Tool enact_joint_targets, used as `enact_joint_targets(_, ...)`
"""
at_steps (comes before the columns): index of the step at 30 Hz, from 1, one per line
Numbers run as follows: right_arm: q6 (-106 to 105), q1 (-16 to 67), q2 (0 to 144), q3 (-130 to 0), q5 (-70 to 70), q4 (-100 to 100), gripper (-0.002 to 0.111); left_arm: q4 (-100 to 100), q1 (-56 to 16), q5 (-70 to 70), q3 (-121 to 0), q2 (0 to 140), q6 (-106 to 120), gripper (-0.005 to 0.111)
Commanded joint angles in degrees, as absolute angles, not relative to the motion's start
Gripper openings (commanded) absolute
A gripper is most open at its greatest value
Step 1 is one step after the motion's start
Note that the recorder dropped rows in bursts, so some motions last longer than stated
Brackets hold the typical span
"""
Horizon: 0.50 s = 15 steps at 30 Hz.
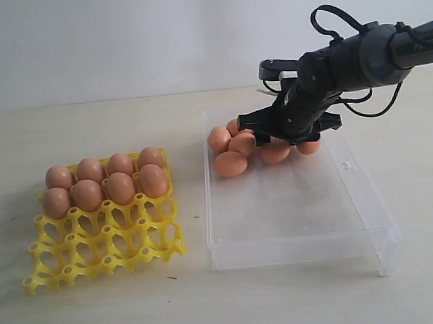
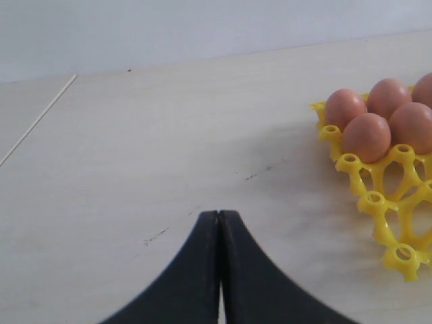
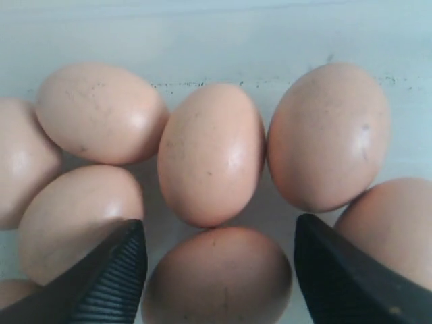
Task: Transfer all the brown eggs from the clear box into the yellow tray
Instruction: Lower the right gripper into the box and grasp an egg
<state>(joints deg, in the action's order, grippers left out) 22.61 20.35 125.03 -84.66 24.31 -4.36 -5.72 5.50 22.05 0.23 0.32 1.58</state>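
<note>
Right tool [image 3: 217, 223] parted over brown eggs [image 3: 210, 152] crowded together in clear box [image 1: 301, 249]

Exterior camera: raised, angled down across the table [image 1: 101, 313] at yellow tray [image 1: 74, 213] and clear box [image 1: 299, 208]; left wrist camera: low, sharing the tray's corner; right wrist camera: close above the boxed eggs [image 3: 210, 155].

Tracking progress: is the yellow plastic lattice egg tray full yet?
Part full: the yellow plastic egg tray holds eight brown eggs in two far rows; its nearer cells are empty.
</note>
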Motion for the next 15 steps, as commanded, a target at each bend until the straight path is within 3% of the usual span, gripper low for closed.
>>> enact_joint_targets(1, 21.45, 20.08, 124.9, -85.04, 24.28, -4.7, 0.061, -5.78, 5.13, 21.58, 0.0, 0.0, 1.28, 0.0)
enact_joint_targets(15, 8.98, 20.08, 124.64, -85.04, 34.1, -4.8, 0.061, -5.78, 5.13, 21.58, 0.0, 0.0, 1.28, 0.0)
